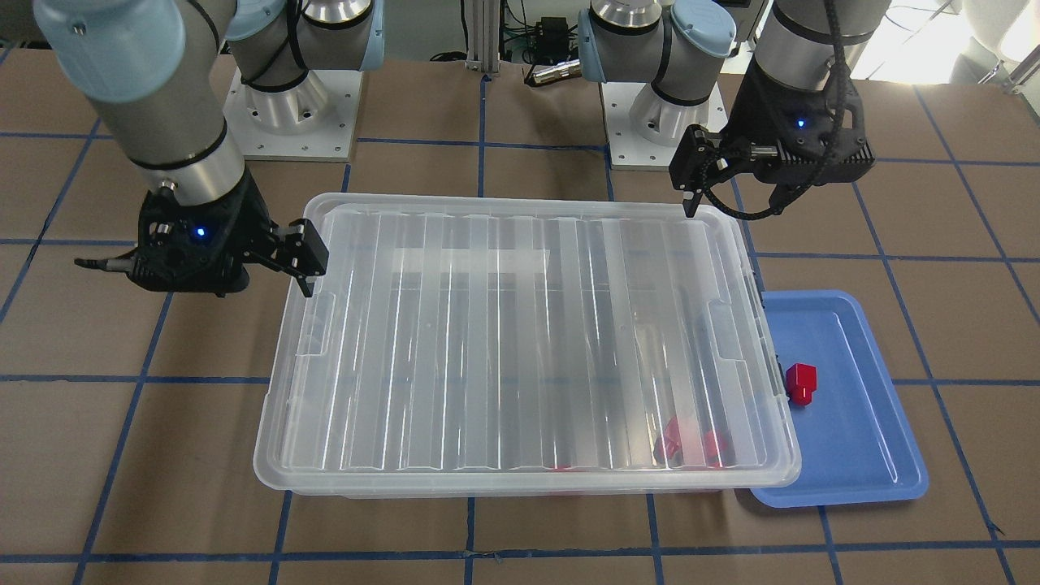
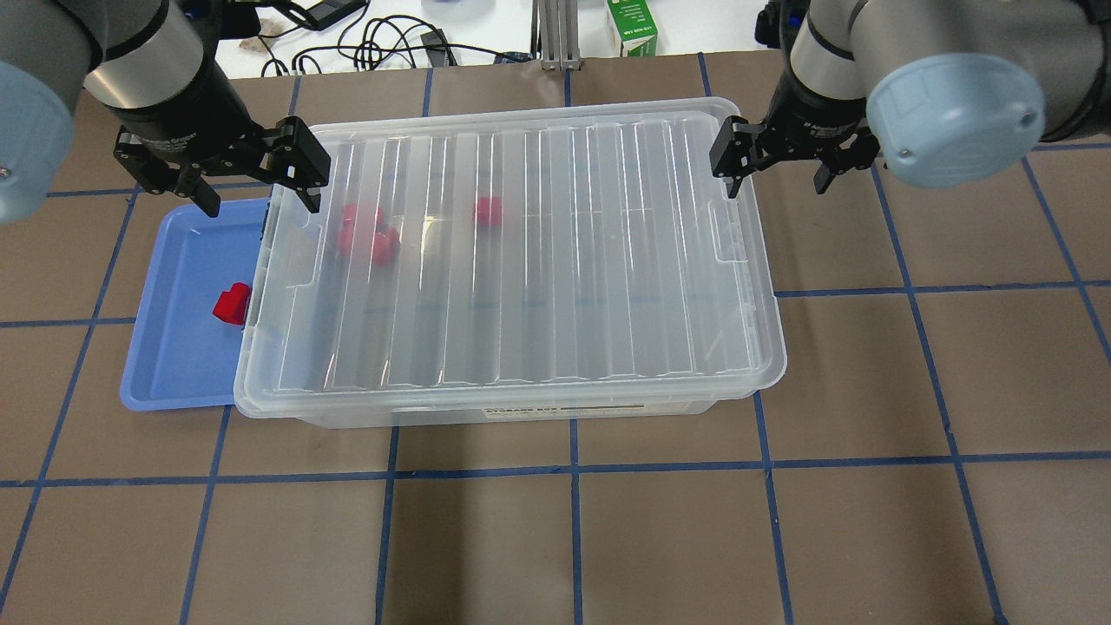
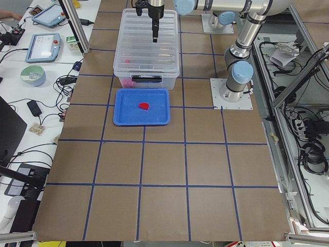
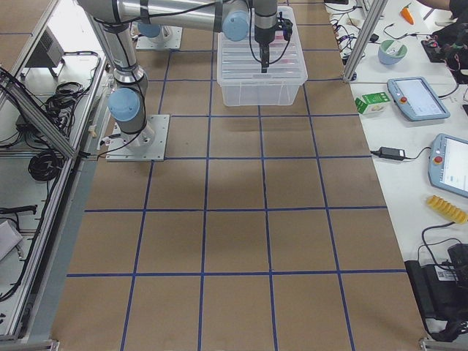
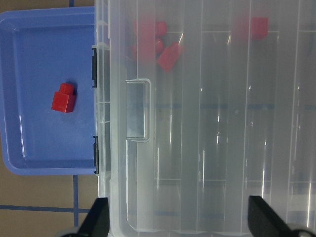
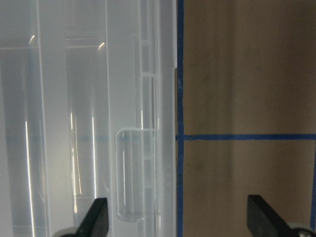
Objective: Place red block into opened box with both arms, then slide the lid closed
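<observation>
Brown table [image 2: 608, 538] holds lidded box [image 2: 521, 415], 1 red block [image 2: 231, 305] in tray [image 2: 182, 365].

Red blocks [image 2: 371, 234] in box [image 2: 512, 415]: smeared through ribbed lid [image 2: 555, 260], count unclear. Blue tray [image 2: 174, 365]: one long edge hidden under box rim. Left gripper [image 5: 177, 224] and right gripper [image 6: 177, 224]: fingers cut off at bottom edge of wrist views, tips visible
</observation>
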Tool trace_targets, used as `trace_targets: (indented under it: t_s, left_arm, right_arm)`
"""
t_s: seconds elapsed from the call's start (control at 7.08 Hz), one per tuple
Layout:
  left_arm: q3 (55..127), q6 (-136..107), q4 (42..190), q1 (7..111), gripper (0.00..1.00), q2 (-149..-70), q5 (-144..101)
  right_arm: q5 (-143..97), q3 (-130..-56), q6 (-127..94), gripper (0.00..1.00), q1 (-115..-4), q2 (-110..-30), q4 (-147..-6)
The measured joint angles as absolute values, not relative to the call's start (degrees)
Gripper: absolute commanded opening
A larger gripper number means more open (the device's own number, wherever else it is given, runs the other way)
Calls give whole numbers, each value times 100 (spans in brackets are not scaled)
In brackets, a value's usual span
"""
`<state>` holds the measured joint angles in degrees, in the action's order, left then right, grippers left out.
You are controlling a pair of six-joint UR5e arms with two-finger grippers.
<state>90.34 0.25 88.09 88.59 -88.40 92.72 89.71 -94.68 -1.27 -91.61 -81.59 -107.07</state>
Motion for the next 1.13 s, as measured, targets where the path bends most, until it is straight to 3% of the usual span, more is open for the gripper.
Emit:
trace_targets:
  t_s: [0.56, 1.13]
  left_arm:
    - [9047, 224, 8818, 8627, 100, -8877, 9278]
    - [9511, 2190, 8394, 6768, 100, -9384, 8713]
  right_arm:
    - [9079, -10147, 88, 100, -9070, -7915, -11751]
    - [9431, -10184, 865, 100, -8569, -7915, -11777]
